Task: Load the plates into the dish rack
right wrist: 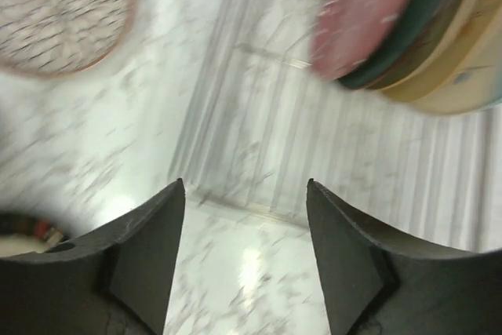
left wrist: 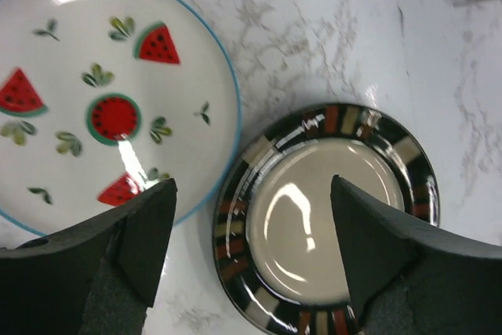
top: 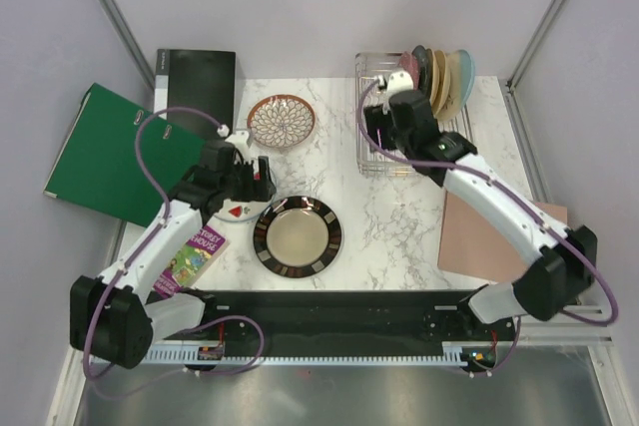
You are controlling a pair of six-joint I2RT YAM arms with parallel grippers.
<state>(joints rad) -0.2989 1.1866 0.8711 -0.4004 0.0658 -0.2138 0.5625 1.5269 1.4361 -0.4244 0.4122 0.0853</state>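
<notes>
Left gripper [left wrist: 252, 186] gapes wide and empty above the watermelon plate [left wrist: 102, 100] and dark-rimmed plate [left wrist: 314, 217], side by side on the table [top: 389, 216]. Farther off, the right gripper [right wrist: 245, 186] hangs wide over the dish rack [right wrist: 259, 115], pink plate [right wrist: 361, 21] standing inside.

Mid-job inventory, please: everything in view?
dish rack: one, silver, far right.
pink plate: one, pink, racked.
plain plates: several, dark, cream, teal, racked.
lattice plate: one, brown, far centre.
dark-rimmed plate: one, cream centre, near centre.
watermelon plate: one, white, left of it.
board: one, pinkish, right.
binder: one, green, left.
folder: one, black, far left.
booklet: one, purple, near left.
left hand: one, black, open over plates.
right hand: one, black, open over rack.
</notes>
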